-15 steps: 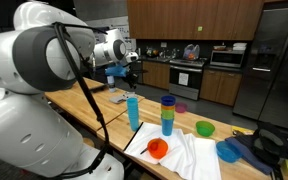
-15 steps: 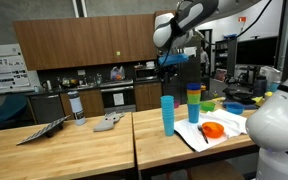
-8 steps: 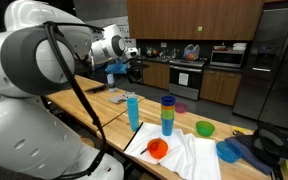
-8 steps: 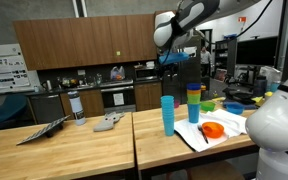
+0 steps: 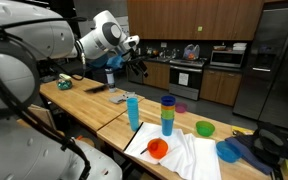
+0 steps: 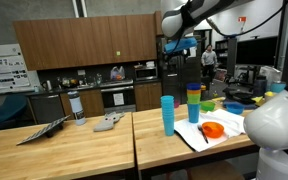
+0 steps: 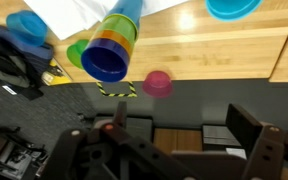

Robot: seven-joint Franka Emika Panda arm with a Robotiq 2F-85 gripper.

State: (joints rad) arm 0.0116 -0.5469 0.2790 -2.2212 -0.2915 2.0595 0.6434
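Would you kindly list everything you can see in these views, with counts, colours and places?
blue cups: several, nested, blue, upright on the table beside the stack
cup stack: one, blue over yellow over green, upright by the cloth
orange bowl: one, orange, on the cloth
white cloth: one, white, at the table's near edge
green bowl: one, green, on the table past the stack
blue bowl: one, blue, beside the cloth
pink bowl: one, pink, small, near the table's edge
grey object: one, grey, apart from the cups
wooden tables: two, light wood
robot arm: one, white, raised
gripper: one, black, open, empty, clear of the cups
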